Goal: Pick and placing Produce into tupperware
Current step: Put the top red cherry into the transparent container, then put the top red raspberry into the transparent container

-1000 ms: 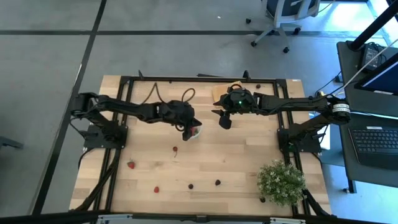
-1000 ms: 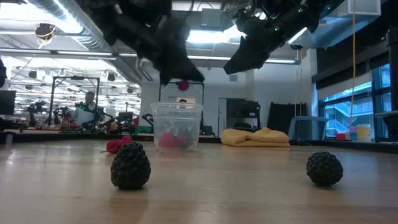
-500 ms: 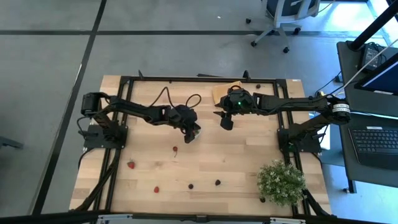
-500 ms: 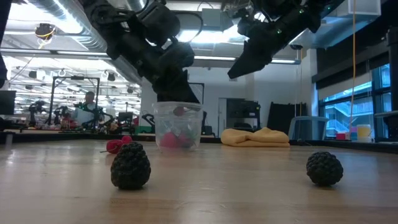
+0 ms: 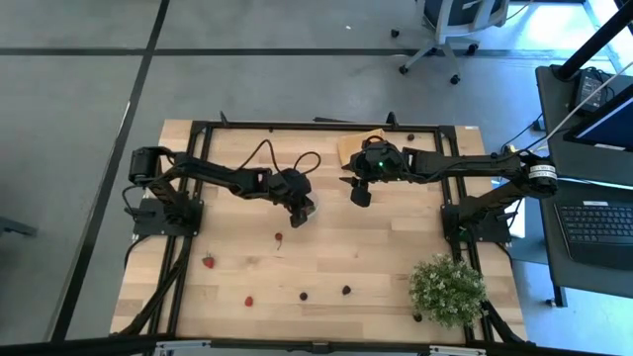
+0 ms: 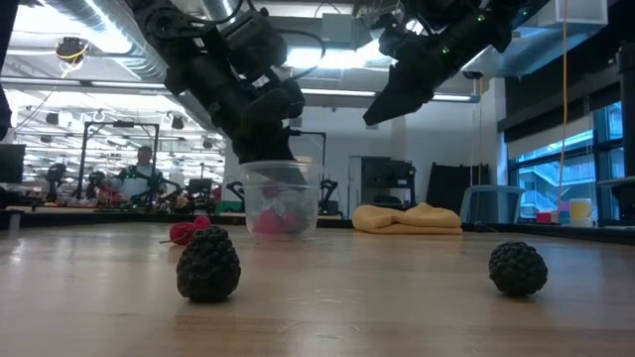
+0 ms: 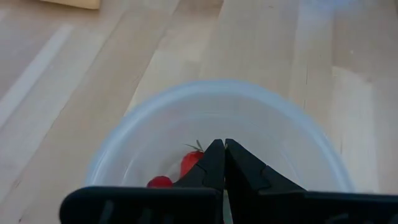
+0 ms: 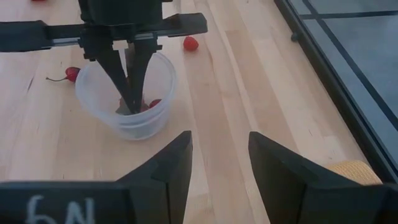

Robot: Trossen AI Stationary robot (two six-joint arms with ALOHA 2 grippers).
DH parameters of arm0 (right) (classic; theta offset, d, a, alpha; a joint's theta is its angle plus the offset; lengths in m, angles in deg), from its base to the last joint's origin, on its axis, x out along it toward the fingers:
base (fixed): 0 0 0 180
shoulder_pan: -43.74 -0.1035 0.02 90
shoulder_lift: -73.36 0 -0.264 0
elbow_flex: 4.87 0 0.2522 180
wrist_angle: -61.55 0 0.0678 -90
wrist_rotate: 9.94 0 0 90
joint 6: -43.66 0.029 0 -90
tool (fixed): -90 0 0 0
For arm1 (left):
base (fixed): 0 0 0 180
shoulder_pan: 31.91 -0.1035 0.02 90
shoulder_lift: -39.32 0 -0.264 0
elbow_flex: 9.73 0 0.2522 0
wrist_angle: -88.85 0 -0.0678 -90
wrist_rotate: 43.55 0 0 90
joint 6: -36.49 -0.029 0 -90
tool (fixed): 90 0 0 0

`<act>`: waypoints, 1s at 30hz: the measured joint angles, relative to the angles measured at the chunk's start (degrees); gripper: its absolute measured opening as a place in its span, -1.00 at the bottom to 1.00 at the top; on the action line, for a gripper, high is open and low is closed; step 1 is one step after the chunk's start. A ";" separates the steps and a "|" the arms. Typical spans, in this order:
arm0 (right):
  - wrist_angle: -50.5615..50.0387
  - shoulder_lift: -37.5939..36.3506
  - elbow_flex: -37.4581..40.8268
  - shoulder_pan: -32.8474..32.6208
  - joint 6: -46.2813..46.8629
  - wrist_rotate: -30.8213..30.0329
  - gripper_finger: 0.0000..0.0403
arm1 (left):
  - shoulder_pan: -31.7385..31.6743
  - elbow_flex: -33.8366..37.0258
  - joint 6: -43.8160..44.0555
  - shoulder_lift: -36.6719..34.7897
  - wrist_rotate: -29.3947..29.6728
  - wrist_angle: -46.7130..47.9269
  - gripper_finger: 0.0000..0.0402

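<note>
Wooden bench (image 5: pixel 376 247), slatted top in a dark frame. Translucent tupperware cup (image 8: pixel 127 93), upright near the bench's middle, holding a red strawberry (image 7: pixel 191 162) and at least one more red piece. Left gripper (image 7: pixel 221 152): lowered into the cup's mouth, fingers pressed together, tips close above the fruit inside; a red fruit held between them. Right gripper (image 8: pixel 219 155): raised above the bench just right of the cup and toward the far edge, fingers spread with nothing between them. Loose produce on the bench: a cherry with stem (image 8: pixel 71 73) just beside the cup; a red strawberry (image 5: pixel 209 261) toward the left near side; a small red berry (image 5: pixel 249 301), and two dark blackberries (image 5: pixel 304 295) and (image 5: pixel 346 290) along the near side, well apart from the cup. Orange-yellow folded cloth (image 6: pixel 409 218) at the far edge, behind the right gripper. Bushy green plant with white flowers (image 5: pixel 447 289) at the near right corner.
</note>
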 joint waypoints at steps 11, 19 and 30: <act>0.00 0.00 0.00 0.00 0.07 -0.02 -0.20 | 0.00 0.00 0.03 0.00 -0.06 -0.03 -1.00; 0.00 0.00 0.00 0.00 0.63 0.00 -0.20 | 0.00 0.02 0.03 -0.60 -0.17 -1.35 -0.71; 0.15 0.02 0.00 0.00 0.96 0.00 -0.20 | -0.90 -3.58 -2.05 -10.82 -0.43 13.46 -0.31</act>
